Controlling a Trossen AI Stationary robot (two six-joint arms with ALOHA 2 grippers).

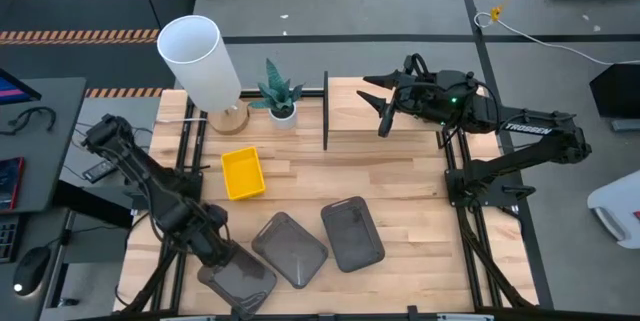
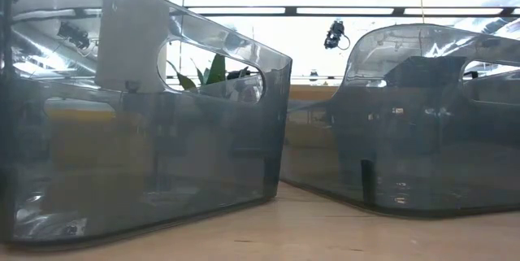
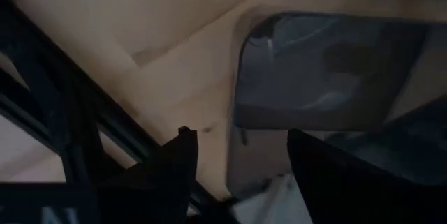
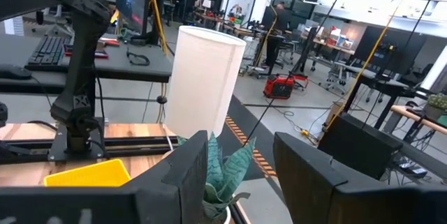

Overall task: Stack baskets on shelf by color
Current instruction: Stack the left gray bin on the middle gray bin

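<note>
Both arms are built of matte black segments with rounded joints. White "TROSSEN" lettering is seen on the right arm, and a small green light near its wrist. Black cables are looped there. The left arm has white markings.

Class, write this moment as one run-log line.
left claw: open over grey basket, near table corner | right claw: open, empty, above table | yellow basket: on table

The right arm has white letters on its dark side. They look like "TROSSEN". No other words or numbers can be read.
</note>
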